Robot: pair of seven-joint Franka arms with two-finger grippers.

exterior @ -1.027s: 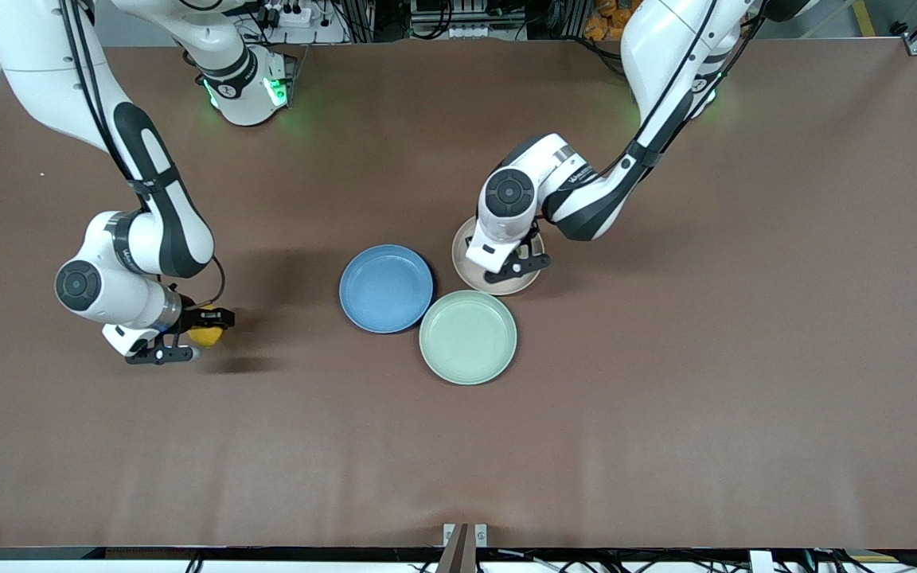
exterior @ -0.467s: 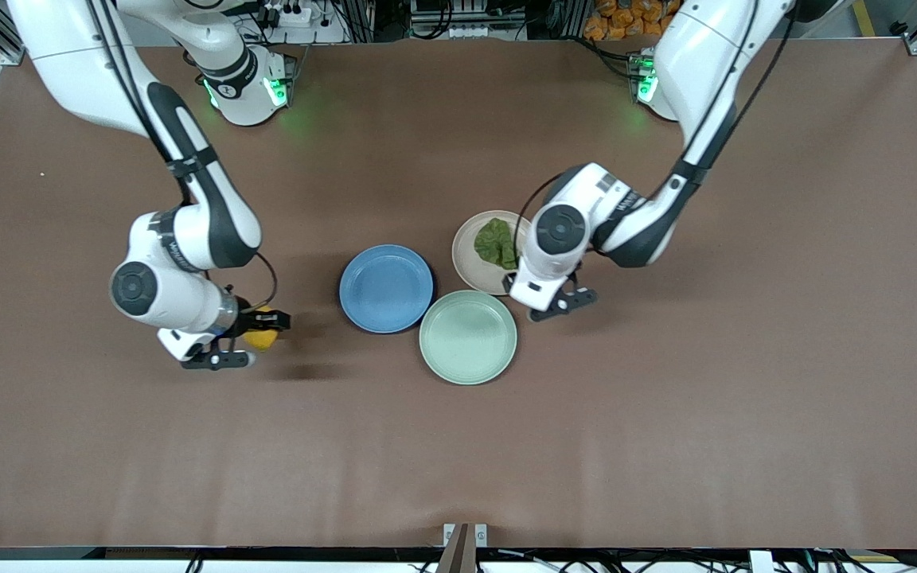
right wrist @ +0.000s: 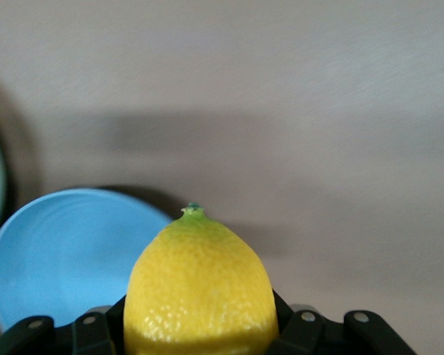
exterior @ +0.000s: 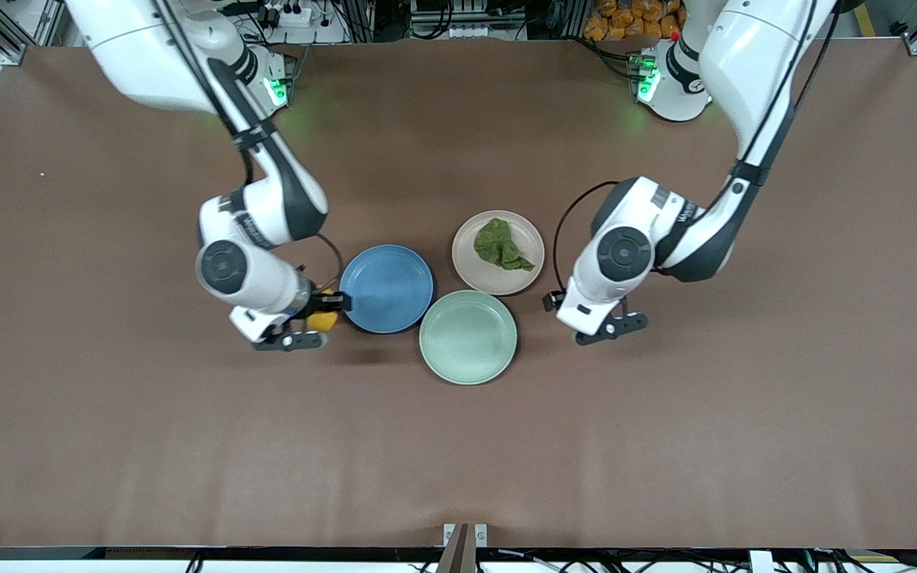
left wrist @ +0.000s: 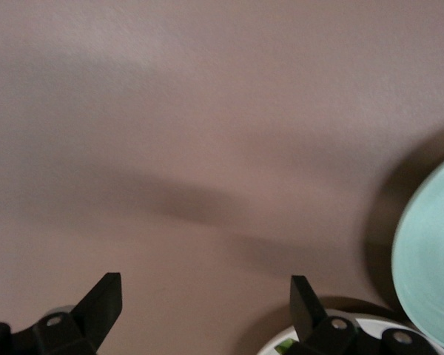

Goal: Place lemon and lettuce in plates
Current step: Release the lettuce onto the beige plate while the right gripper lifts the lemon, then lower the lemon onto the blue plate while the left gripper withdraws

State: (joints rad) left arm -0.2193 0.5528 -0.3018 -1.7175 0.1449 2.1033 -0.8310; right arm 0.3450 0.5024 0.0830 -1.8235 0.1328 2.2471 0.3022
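Note:
My right gripper (exterior: 317,320) is shut on the yellow lemon (exterior: 321,320) and holds it in the air just beside the blue plate (exterior: 386,287), at that plate's edge toward the right arm's end. The right wrist view shows the lemon (right wrist: 198,287) between the fingers with the blue plate (right wrist: 66,248) below. The dark green lettuce (exterior: 500,244) lies in the beige-pink plate (exterior: 498,277). My left gripper (exterior: 603,318) is open and empty over bare table beside the plates, toward the left arm's end; its left wrist view (left wrist: 206,296) shows empty space between the fingers.
A pale mint-green plate (exterior: 467,337) lies nearer the front camera, touching the blue and beige-pink plates; its edge shows in the left wrist view (left wrist: 429,266). The brown table (exterior: 665,414) stretches wide on all sides.
My right gripper carried the lemon toward the blue plate. My left gripper let go of the lettuce in the beige-pink plate and moved away toward the left arm's end.

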